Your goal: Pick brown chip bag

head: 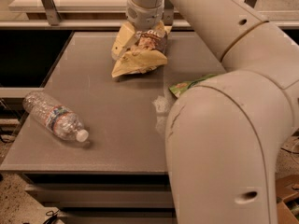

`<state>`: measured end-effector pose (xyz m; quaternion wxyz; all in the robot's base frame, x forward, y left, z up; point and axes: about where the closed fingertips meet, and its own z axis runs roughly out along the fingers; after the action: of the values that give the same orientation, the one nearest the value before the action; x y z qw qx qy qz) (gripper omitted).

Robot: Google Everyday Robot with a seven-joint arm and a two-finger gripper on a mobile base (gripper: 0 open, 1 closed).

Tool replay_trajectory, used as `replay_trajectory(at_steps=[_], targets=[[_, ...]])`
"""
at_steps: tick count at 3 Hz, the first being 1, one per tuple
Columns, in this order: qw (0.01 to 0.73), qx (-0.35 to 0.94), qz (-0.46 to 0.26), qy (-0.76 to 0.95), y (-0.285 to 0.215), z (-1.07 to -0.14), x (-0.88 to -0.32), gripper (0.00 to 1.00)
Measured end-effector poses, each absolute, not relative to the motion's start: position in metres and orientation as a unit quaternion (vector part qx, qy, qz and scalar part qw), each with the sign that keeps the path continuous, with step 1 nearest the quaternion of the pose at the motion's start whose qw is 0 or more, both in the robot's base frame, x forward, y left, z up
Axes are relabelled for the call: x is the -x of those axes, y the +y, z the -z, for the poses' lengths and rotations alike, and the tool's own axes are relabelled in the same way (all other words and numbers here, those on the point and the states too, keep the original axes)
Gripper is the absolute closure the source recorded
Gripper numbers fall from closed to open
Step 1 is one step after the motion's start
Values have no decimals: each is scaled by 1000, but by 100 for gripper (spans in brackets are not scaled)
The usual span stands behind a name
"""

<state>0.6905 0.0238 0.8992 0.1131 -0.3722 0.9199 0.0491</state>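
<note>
The brown chip bag (138, 52) lies crinkled at the far middle of the grey table (112, 125), with its pale yellow half towards me and its dark brown printed half at the back. My gripper (145, 29) comes straight down from the top of the view and is still above the bag's back part. The gripper's yellow fingers are open, not yet gripping the bag. The bag's front edge rests on the table.
A green pouch (188, 85) lies right of the bag, mostly hidden behind my large white arm (224, 139), which fills the right side. A crushed clear water bottle (55, 117) lies at the front left. A shelf rail (70, 24) runs behind the table.
</note>
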Motion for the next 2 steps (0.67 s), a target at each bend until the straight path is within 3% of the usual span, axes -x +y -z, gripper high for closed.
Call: replay_trajectory(at_steps=[1,2], targets=[[103,371,-59,921,31,-887,-690,10],[95,378,-70,918,38,-875,-689,32]])
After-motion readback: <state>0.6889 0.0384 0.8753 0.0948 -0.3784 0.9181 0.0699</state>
